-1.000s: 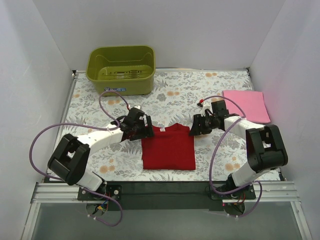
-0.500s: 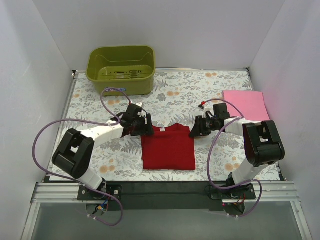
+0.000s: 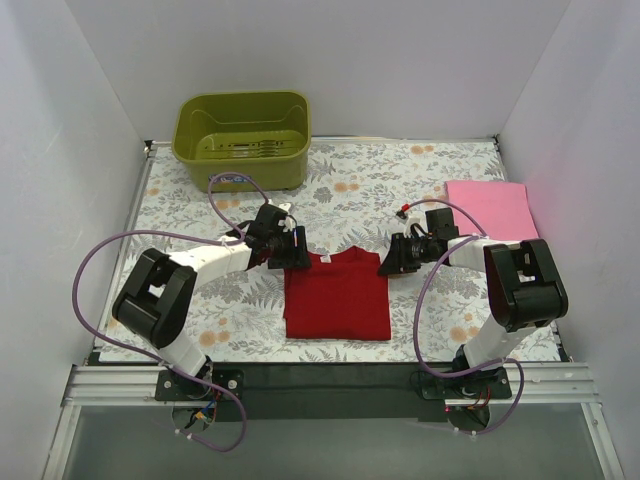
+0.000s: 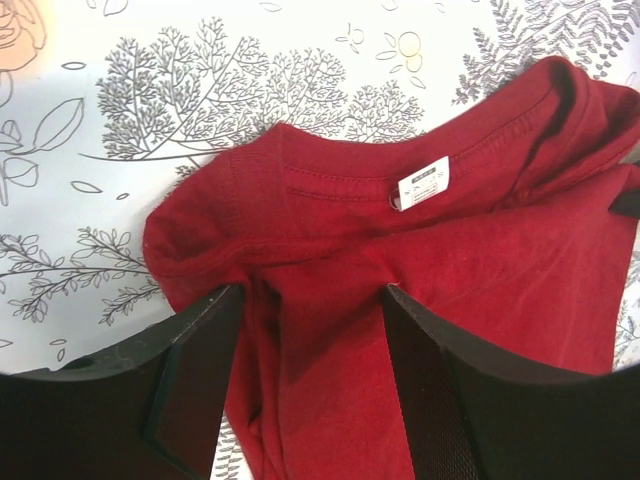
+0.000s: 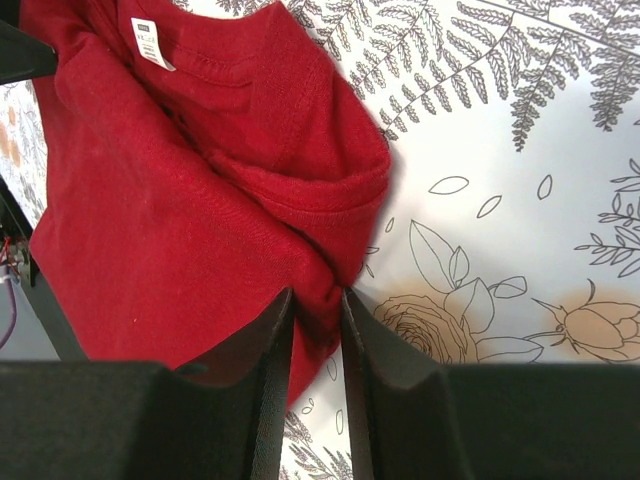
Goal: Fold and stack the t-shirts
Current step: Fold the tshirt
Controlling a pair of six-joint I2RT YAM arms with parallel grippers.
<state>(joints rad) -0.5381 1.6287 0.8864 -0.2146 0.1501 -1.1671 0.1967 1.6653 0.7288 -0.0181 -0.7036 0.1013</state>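
Note:
The deep red t-shirt [image 3: 336, 297] lies folded in the middle of the table, collar and white label [image 4: 423, 183] toward the back. The light pink t-shirt [image 3: 492, 210] lies folded flat at the back right. My left gripper [image 3: 291, 250] is at the red shirt's back left corner. Its jaws stand wide apart over the bunched shoulder fold [image 4: 310, 300], with cloth between them. My right gripper [image 3: 392, 262] is at the shirt's back right corner. Its jaws are close together, pinching the folded edge [image 5: 318, 300] of the red t-shirt [image 5: 180, 230].
An olive-green plastic tub [image 3: 243, 138] stands at the back left, holding nothing I can see. The floral tablecloth [image 3: 380, 185] covers the table. White walls close in on the left, back and right. Purple cables loop beside both arms.
My left gripper has slid a little right, onto the red shirt's back left corner. My right gripper has shifted slightly down and toward the shirt's right corner. The shirts have not moved.

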